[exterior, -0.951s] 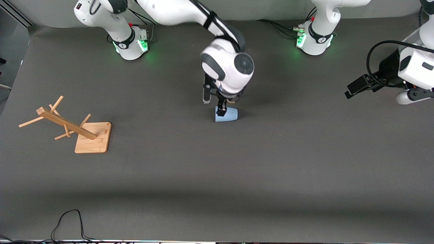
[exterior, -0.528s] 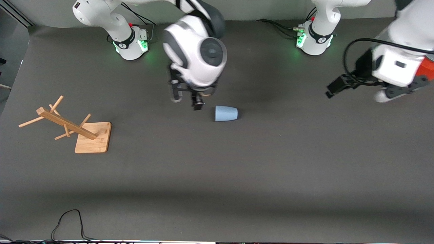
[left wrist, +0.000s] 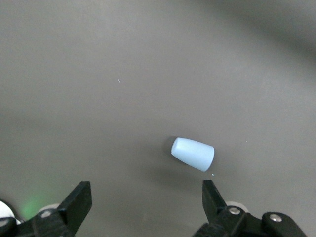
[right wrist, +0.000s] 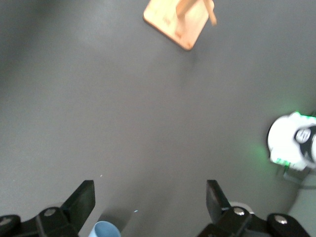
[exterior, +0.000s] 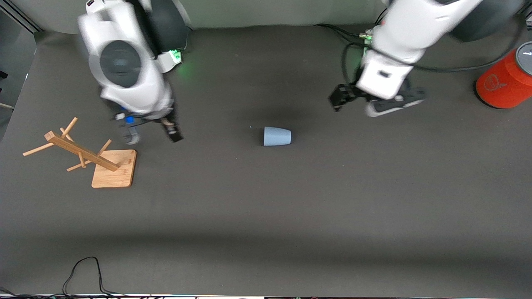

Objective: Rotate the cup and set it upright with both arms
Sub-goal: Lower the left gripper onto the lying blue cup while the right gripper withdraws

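Note:
The pale blue cup point(exterior: 277, 136) lies on its side on the dark mat, its open rim toward the right arm's end. Nothing touches it. My right gripper point(exterior: 153, 135) hangs open over the mat between the cup and the wooden rack. In the right wrist view the cup's rim point(right wrist: 104, 230) shows by one finger of the empty right gripper point(right wrist: 150, 183). My left gripper point(exterior: 388, 107) hovers open over the mat between the cup and the left arm's base. Its wrist view has the cup point(left wrist: 193, 153) a little ahead of the wide, empty left gripper point(left wrist: 145, 184).
A wooden rack point(exterior: 112, 168) on a square base stands toward the right arm's end, its base point(right wrist: 177, 17) also in the right wrist view. A red-orange cylinder with a grey top point(exterior: 505, 81) stands at the left arm's end. A black cable point(exterior: 83, 270) lies at the front edge.
The right gripper has pulled away from the cup and swung toward the rack. The left arm has swung in from its end toward the cup, uncovering the red cylinder. The cup has stayed put.

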Action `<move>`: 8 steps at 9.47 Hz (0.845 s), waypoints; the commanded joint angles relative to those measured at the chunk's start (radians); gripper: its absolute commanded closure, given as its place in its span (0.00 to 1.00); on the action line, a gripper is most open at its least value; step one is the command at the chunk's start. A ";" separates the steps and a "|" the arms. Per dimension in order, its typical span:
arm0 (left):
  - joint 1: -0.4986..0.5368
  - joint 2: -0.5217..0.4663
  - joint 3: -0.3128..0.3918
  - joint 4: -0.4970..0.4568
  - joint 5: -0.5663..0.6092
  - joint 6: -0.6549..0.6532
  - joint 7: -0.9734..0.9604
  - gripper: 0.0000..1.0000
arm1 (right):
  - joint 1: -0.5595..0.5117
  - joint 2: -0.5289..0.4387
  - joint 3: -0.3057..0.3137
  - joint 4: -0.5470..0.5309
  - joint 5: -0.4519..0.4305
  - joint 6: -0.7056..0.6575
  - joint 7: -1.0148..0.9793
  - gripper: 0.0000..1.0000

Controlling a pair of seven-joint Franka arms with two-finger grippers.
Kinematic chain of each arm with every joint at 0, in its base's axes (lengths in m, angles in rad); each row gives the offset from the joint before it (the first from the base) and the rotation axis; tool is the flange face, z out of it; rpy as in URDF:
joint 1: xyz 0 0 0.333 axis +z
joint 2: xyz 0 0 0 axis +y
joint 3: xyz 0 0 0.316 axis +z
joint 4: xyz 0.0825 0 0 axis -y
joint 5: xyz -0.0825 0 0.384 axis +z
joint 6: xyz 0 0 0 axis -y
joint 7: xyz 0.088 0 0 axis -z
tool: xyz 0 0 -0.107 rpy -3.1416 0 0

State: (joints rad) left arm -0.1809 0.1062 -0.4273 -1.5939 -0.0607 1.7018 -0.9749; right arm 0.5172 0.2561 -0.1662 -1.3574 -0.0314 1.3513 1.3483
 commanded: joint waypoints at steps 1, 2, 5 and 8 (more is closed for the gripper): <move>-0.186 0.206 -0.008 0.141 0.141 -0.021 -0.108 0.00 | -0.165 -0.122 0.027 -0.109 0.002 0.018 -0.299 0.00; -0.253 0.280 -0.007 0.173 0.204 -0.024 -0.146 0.00 | -0.228 -0.159 0.028 -0.141 0.004 0.046 -0.425 0.00; -0.472 0.475 0.001 0.186 0.431 -0.016 -0.264 0.00 | -0.421 -0.231 0.097 -0.238 0.007 0.147 -0.755 0.00; -0.607 0.673 0.033 0.309 0.588 -0.008 -0.373 0.00 | -0.545 -0.238 0.157 -0.244 0.007 0.207 -1.079 0.00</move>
State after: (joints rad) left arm -0.7429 0.7011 -0.4288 -1.4040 0.4882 1.7187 -1.3332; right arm 0.0076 0.0496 -0.0294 -1.5677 -0.0297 1.5244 0.3937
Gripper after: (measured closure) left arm 0.000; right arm 0.000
